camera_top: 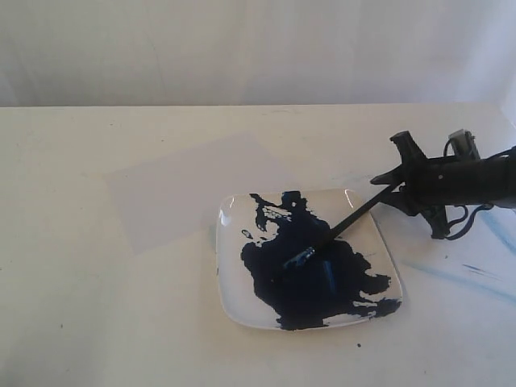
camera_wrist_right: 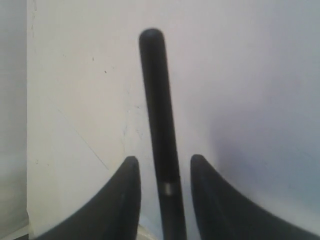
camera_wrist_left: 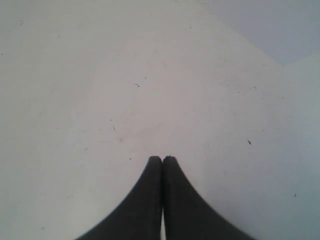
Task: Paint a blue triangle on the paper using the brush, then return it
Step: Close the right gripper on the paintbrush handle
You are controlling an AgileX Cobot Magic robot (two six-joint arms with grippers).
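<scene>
The brush [camera_top: 347, 224] lies slanted with its blue-stained tip [camera_top: 298, 258] in the dark blue paint on the white square plate [camera_top: 234, 211]. Its black handle [camera_wrist_right: 157, 110] runs up between the fingers of my right gripper [camera_top: 393, 184], just past the plate's right edge. My right gripper [camera_wrist_right: 164, 159] is open, with a gap on each side of the handle near the silver band. The paper [camera_top: 177, 189] lies flat behind and left of the plate. The blue triangle is not in view. My left gripper [camera_wrist_left: 162, 159] is shut and empty above bare table.
A wide dark blue paint puddle [camera_top: 314, 278] covers most of the plate. Pale blue smears [camera_top: 459, 278] streak the white table to the plate's right, below the right arm. A white wall stands behind the table.
</scene>
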